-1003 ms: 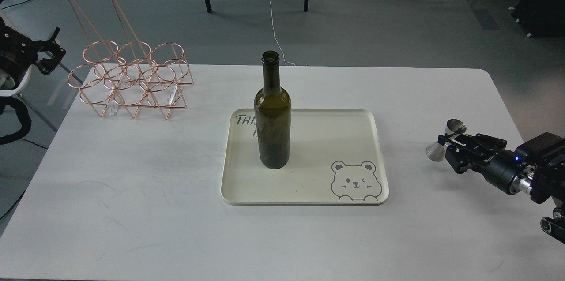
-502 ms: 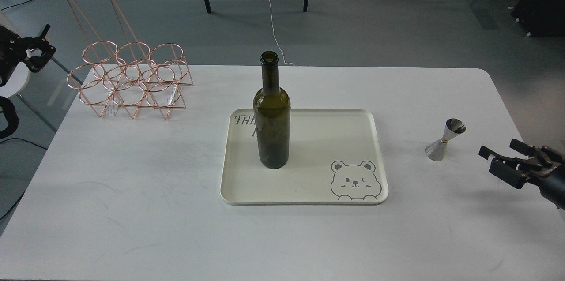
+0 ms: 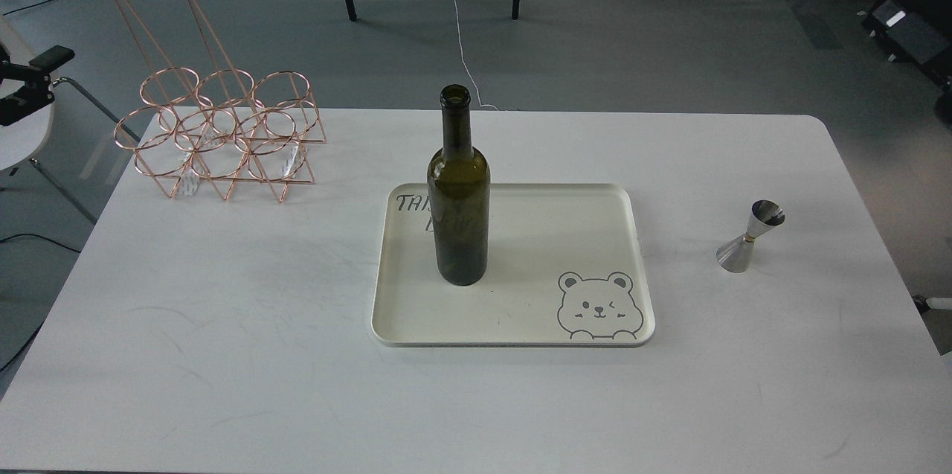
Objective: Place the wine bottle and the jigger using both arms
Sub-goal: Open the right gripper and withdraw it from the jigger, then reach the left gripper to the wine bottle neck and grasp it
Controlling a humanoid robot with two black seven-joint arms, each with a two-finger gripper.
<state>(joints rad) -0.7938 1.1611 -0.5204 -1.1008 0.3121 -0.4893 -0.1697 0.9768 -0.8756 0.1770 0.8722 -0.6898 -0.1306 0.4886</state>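
Observation:
The wine bottle (image 3: 459, 213), dark olive-green with no label, stands upright on the left part of the cream tray (image 3: 580, 236) in the middle of the table. The jigger (image 3: 747, 236), small and silver, stands upright on the bare table to the right of the tray. Nothing holds or touches either one. Both my grippers show at the edges of the head view.
A copper wire bottle rack (image 3: 216, 132) with a tall handle stands at the table's back left. The tray has a bear drawing (image 3: 599, 306) at its front right corner. A white chair stands off the table's left edge.
My right gripper let go of the jigger and drew back up and to the right, to the edge of the view. My left arm drew back a little at the left edge. The jigger and bottle stayed put.

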